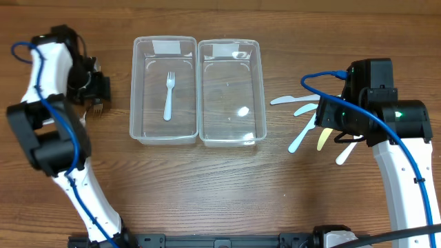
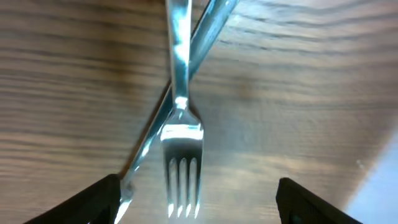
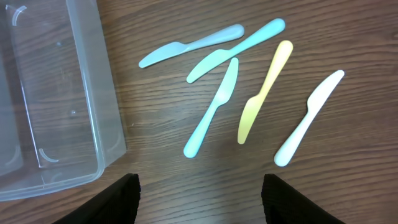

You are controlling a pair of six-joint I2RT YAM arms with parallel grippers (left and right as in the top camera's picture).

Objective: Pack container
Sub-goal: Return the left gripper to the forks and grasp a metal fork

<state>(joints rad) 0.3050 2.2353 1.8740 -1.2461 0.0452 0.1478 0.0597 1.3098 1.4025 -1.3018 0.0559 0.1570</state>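
Note:
Two clear plastic containers stand side by side mid-table. The left container (image 1: 140, 89) holds one pale plastic fork (image 1: 168, 96); the right container (image 1: 258, 89) holds nothing. My left gripper (image 1: 98, 103) (image 2: 199, 208) is open low over the table at the far left. A metal fork (image 2: 180, 134) lies between its fingers, tines toward the camera, untouched. A second metal utensil (image 2: 149, 134) crosses under it. My right gripper (image 1: 331, 131) (image 3: 199, 202) hangs open above several plastic knives, among them a yellow knife (image 3: 264, 93) and a white knife (image 3: 308, 118).
The right container's near corner (image 3: 93, 143) shows at the left of the right wrist view, a short way from the left finger. Bare wooden tabletop (image 1: 220, 193) lies in front of the containers. Blue cables run along both arms.

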